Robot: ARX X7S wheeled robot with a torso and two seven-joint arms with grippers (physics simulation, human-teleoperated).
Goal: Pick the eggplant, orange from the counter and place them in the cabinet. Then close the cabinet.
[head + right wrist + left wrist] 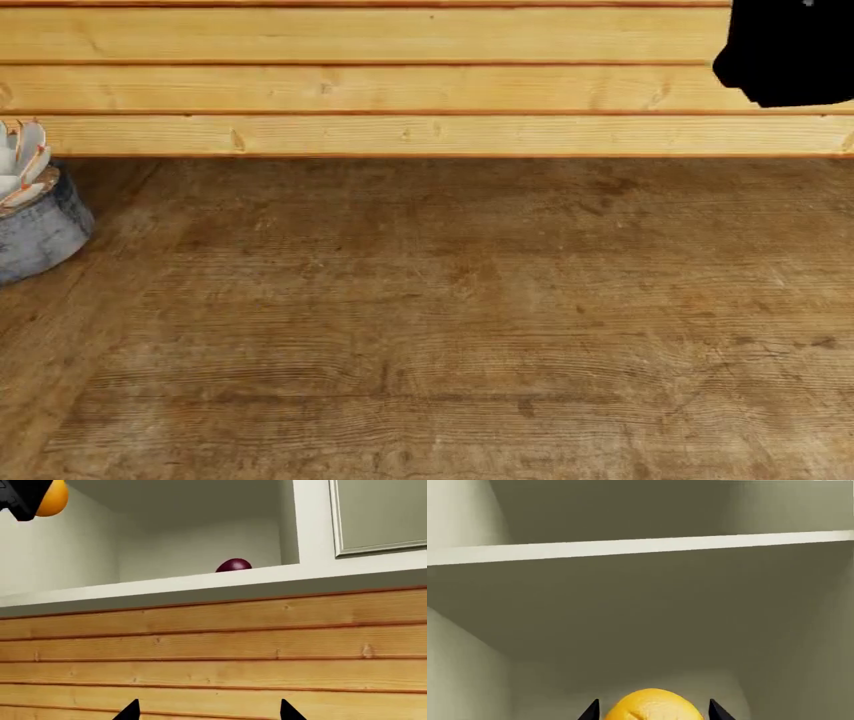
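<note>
left wrist view: orange [652,706] sits clamped between the left gripper's [654,711] jaws, inside the pale cabinet [640,547] under a shelf. head view: bare counter [454,320], a grey pot [38,232] at its left edge. right wrist view: right gripper [209,711] spread wide with nothing between its tips, eggplant [233,565] on the cabinet floor.

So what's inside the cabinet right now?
The eggplant lies on the cabinet floor; only its purple top shows above the front edge. The left gripper holds the orange inside, below a shelf. The floor beneath them is hidden.

Grey pot [38,232] with a white succulent, beneath pale plank wall [400,80].
</note>
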